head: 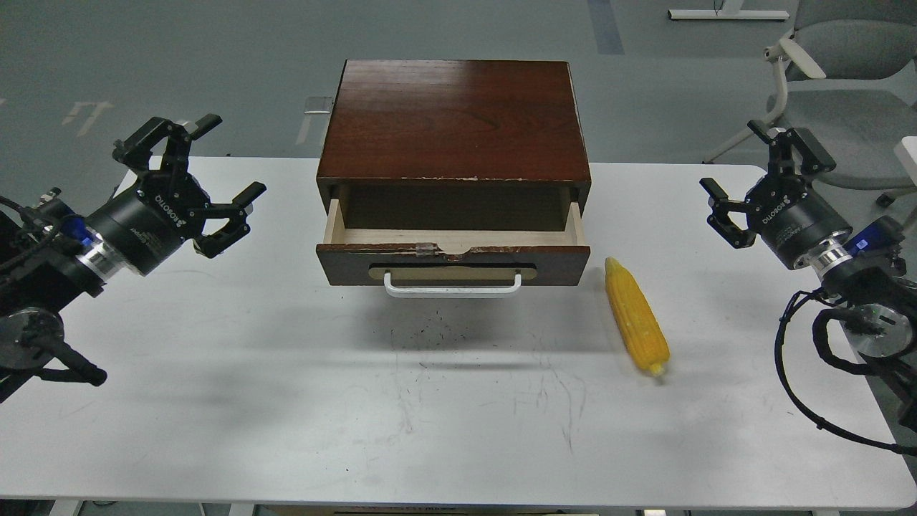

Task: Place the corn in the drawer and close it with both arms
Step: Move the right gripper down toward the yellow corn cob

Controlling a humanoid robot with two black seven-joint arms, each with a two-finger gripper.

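A yellow corn cob lies on the white table, just right of the drawer's front corner, stem end toward me. The dark red-brown drawer is pulled partway out of its wooden cabinet; its pale inside shows nothing in it, and the white bar handle faces me. My left gripper hovers open to the left of the cabinet, holding nothing. My right gripper hovers open at the table's right edge, well right of the corn, also holding nothing.
The white table carries scuff marks in front of the drawer. A grey chair stands behind the table's right end. Cables loop from my right arm at the right table edge.
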